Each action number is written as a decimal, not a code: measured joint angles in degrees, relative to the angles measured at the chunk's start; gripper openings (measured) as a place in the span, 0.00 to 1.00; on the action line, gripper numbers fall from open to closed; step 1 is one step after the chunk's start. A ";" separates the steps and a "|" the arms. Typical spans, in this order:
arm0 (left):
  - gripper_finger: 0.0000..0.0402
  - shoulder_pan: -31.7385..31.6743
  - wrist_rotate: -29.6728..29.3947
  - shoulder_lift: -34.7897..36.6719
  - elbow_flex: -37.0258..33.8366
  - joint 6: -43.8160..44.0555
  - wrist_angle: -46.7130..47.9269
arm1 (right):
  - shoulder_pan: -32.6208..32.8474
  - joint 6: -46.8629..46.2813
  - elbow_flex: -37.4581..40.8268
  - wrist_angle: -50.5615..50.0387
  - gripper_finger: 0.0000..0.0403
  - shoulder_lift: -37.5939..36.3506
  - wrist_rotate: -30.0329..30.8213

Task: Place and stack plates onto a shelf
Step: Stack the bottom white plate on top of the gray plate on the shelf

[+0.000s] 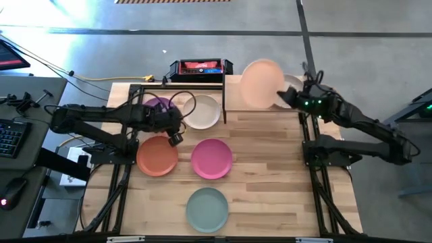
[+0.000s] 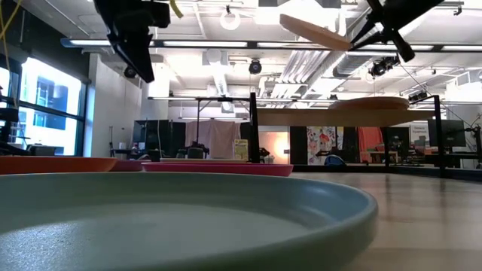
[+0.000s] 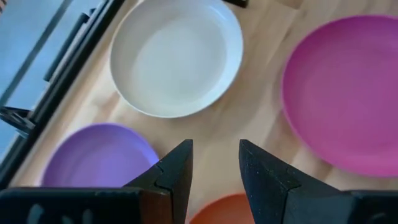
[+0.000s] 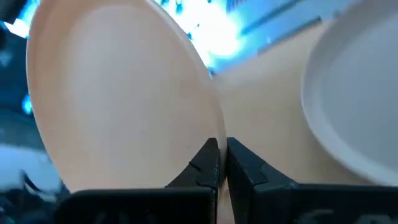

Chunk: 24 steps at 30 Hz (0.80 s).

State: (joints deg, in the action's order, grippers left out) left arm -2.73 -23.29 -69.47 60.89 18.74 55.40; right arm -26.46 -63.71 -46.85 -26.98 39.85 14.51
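Note:
My right gripper [image 1: 282, 96] [image 4: 222, 146] is shut on the peach plate [image 1: 260, 84] [image 2: 316, 31], raised over the light-wood shelf [image 2: 301, 117] [image 1: 233, 94] at the table's far right. A grey-beige plate [image 1: 295, 82] [image 4: 354, 93] lies flat on that shelf. My left gripper [image 1: 174, 137] [image 3: 214, 152] hangs open above the table, touching nothing, among the purple plate [image 1: 158, 104], cream-white plate [image 1: 202, 113], orange plate [image 1: 156, 156] and pink plate [image 1: 211, 158]. The pale teal plate [image 1: 207, 209] lies by the near edge. All of these rest flat on the tabletop. My right gripper pinches the peach plate's rim [image 4: 211, 118] between its two fingers, coming from the table's right side. The plate is lifted clear and tilted, standing well above the shelf and the grey-beige plate [image 2: 369, 103].
A red-and-black box [image 1: 199, 67] sits at the far edge. Thin black frame bars [image 1: 179, 86] run around the purple and cream-white plates, and a black post [image 1: 224, 101] stands at the shelf's left side. Bare wood lies to the right of the pink and teal plates.

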 joint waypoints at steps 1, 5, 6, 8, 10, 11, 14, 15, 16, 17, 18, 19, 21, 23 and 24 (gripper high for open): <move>0.29 -0.65 -0.01 0.00 0.01 -1.16 -0.02 | -0.94 0.70 0.00 1.06 0.00 -0.23 0.12; 0.29 -2.99 0.00 0.00 0.01 -5.17 0.00 | -4.13 3.34 -1.81 1.32 0.00 -0.22 0.28; 0.29 -3.50 0.00 0.00 0.01 -6.11 0.00 | -4.71 4.14 -3.12 0.29 0.00 0.13 0.33; 0.29 -4.46 0.12 0.00 0.01 -7.76 -0.02 | -5.63 5.94 -6.60 -2.72 0.00 1.26 0.79; 0.29 -5.30 0.46 0.00 0.01 -9.30 0.00 | -6.19 7.72 -11.00 -6.94 0.00 2.91 2.55; 0.29 -5.65 0.49 0.00 0.00 -9.98 0.00 | -6.37 8.56 -13.44 -9.63 0.00 3.91 3.74; 0.29 -6.60 0.53 0.00 0.01 -11.87 0.00 | -7.45 8.89 -20.83 -21.26 0.00 7.39 6.77; 0.29 -6.83 0.55 0.00 0.01 -12.14 0.00 | -8.00 8.40 -23.00 -25.51 0.00 8.65 7.37; 0.29 -7.15 0.54 0.00 0.01 -12.44 0.00 | -8.64 8.00 -24.92 -29.18 0.00 9.86 7.61; 0.29 -7.36 0.54 0.00 0.01 -12.49 0.00 | -9.35 7.24 -26.61 -32.44 0.00 11.09 7.59; 0.29 -7.53 0.57 0.00 0.00 -12.50 0.00 | -10.13 6.39 -27.93 -35.28 0.00 12.07 7.53; 0.29 -7.73 0.73 0.00 0.01 -12.56 0.00 | -11.02 5.32 -28.84 -37.59 0.00 12.94 7.38; 0.29 -8.09 1.31 0.00 0.01 -13.35 0.00 | -13.30 3.27 -29.55 -40.78 0.00 14.20 6.57; 0.29 -8.40 2.31 0.00 0.01 -14.27 0.00 | -16.15 1.57 -29.31 -42.50 0.00 14.88 5.21; 0.29 -8.58 2.87 0.00 0.01 -14.46 0.00 | -17.72 0.58 -28.90 -43.05 0.00 14.92 3.99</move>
State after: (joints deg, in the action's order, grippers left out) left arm -11.32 -20.42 -69.47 60.90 4.28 55.40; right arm -44.18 -63.13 -75.76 -70.03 54.78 18.50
